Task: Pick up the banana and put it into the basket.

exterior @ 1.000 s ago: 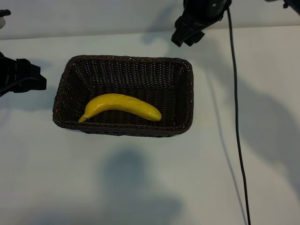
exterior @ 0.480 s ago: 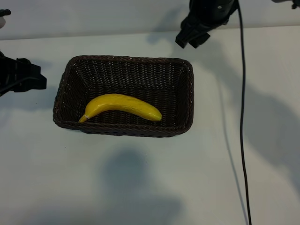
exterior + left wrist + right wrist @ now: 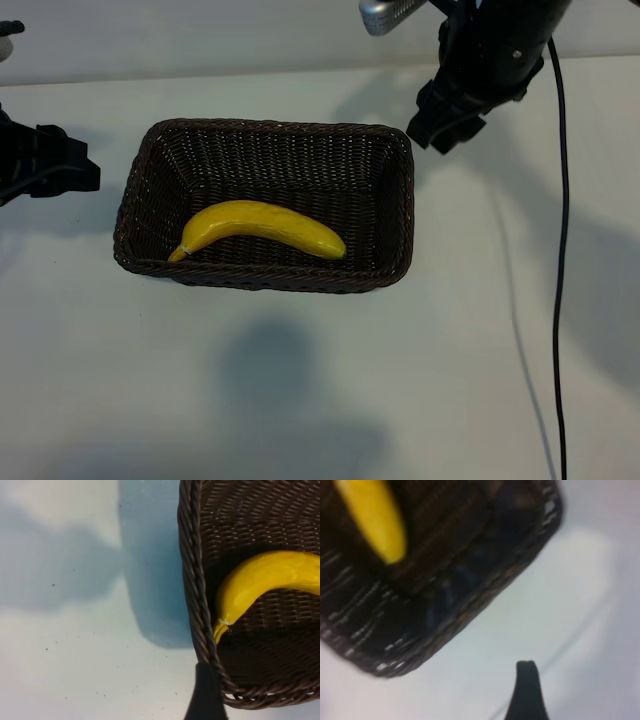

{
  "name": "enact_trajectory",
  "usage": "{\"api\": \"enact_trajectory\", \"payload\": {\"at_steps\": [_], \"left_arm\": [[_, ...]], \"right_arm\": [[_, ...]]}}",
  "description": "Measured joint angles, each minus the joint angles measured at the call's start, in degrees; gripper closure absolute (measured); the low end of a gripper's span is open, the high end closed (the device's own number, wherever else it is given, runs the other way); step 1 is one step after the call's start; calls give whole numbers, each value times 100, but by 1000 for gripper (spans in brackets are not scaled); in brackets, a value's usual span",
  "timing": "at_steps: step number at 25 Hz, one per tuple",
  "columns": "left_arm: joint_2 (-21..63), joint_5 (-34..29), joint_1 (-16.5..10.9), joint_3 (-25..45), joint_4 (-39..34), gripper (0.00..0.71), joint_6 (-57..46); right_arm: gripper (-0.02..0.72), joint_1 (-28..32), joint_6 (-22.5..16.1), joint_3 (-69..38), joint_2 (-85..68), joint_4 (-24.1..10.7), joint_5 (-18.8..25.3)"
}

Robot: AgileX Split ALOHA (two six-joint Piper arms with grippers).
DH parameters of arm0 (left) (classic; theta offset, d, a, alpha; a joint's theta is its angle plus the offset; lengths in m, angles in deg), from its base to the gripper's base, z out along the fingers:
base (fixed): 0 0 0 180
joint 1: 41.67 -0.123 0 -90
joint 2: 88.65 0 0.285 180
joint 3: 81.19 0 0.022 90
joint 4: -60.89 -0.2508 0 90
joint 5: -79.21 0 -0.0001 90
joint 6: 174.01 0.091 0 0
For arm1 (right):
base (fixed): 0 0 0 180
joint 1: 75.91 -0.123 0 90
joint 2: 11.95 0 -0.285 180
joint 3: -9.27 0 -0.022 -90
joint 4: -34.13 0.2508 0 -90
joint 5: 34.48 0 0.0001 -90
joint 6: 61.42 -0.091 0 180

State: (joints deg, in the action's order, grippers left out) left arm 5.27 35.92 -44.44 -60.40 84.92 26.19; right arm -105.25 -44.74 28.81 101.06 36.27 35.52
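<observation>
The banana [image 3: 262, 228] lies inside the basket [image 3: 262, 132] along its near wall. The right tool [image 3: 447, 128] hangs empty beyond the far-right corner, spread unclear; the left tool [image 3: 75, 170] waits wide at the bench's [image 3: 300, 380] left.

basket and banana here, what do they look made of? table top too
Basket: woven wicker or a plastic imitation, dark brown, slightly glossy; strands and a braided rim show in the left wrist view.
Banana: smooth, uniformly bright yellow skin with a soft sheen and no bruises; could be real or plastic, the look leaves it open.
Table: flat, matte white, likely laminate or painted board; it takes soft shadows, no glare.
</observation>
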Motion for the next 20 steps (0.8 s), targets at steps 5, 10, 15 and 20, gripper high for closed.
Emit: {"api": "enact_trajectory", "payload": {"at_steps": [5, 10, 15, 20], "left_arm": [[0, -6, 0, 0, 13, 141, 20], [0, -19, 0, 0, 36, 141, 51], [0, -92, 0, 0, 239, 141, 300], [0, -122, 0, 0, 446, 141, 551]], "right_arm": [[151, 0, 224, -141, -143, 708, 4], [119, 0, 290, -155, -143, 950, -1], [108, 0, 266, -155, -143, 832, -1], [108, 0, 167, -155, -143, 812, -1]]}}
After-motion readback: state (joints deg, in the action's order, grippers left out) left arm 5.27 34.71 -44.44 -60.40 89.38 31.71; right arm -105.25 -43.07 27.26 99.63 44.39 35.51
